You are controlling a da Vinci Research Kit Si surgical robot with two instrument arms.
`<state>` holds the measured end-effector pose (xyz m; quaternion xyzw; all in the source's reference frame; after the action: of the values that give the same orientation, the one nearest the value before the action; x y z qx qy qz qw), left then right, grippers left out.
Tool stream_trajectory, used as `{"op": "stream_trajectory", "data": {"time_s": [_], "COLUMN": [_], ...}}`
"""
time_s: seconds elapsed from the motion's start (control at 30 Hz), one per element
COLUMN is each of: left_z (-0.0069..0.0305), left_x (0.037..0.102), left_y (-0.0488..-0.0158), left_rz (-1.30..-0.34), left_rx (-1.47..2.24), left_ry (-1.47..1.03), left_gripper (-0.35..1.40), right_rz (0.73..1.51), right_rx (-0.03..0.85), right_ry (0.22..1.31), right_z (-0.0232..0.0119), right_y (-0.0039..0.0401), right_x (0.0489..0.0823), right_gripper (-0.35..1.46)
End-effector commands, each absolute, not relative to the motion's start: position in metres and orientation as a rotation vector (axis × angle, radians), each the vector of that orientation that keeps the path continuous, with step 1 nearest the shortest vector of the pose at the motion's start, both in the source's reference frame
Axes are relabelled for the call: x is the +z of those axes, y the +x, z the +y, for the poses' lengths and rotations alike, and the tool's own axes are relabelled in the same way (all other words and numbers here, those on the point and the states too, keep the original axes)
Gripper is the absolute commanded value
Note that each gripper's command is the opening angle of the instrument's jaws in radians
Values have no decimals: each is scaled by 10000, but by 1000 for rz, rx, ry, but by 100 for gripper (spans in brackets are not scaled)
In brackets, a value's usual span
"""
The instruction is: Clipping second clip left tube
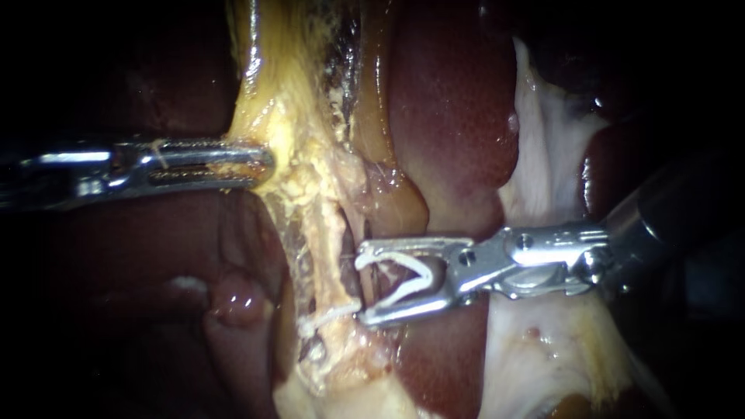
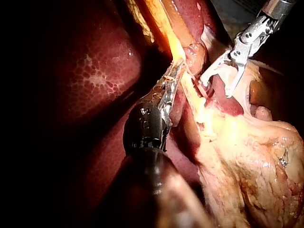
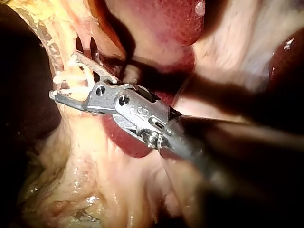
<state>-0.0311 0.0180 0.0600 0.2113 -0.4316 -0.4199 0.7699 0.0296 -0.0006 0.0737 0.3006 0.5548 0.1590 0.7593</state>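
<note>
R end effector [image 1: 361, 289] holds clip [image 1: 419, 269], mouth twd upright tube [image 1: 330, 233].

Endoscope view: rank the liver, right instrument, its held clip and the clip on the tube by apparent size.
1. liver
2. right instrument
3. held clip and clip on the tube: look alike, the latter partly hidden, so unranked.

honestly the left instrument [image 1: 264, 164] blurs off the edge with its tip buried in the yellow tissue [image 1: 301, 174], the right instrument [image 1: 363, 285] fades into the dark, and whatever's behind its clip [image 1: 425, 273] is too covered to make out
</note>
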Motion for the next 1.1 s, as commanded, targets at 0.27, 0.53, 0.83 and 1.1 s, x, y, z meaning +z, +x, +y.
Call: {"op": "stream_trajectory", "data": {"time_s": [0.27,0.53,0.83,1.1], "left_z": [179,176,175,174], "left_x": [598,594,591,590], "left_y": [-311,-312,-313,-312], "left_rz": [-935,-936,-936,-936], "left_rx": [-914,-909,-910,-911], "left_ry": [455,453,452,452], "left_gripper": [-35,-35,-35,-35], "right_rz": [1188,1162,1131,1121], "right_rx": [348,347,342,341], "right_ry": [654,656,653,648], "right_z": [-6,-5,-11,-10], "right_y": [308,313,319,324], "right_x": [753,765,780,790], "right_gripper": [59,59,58,58]}}
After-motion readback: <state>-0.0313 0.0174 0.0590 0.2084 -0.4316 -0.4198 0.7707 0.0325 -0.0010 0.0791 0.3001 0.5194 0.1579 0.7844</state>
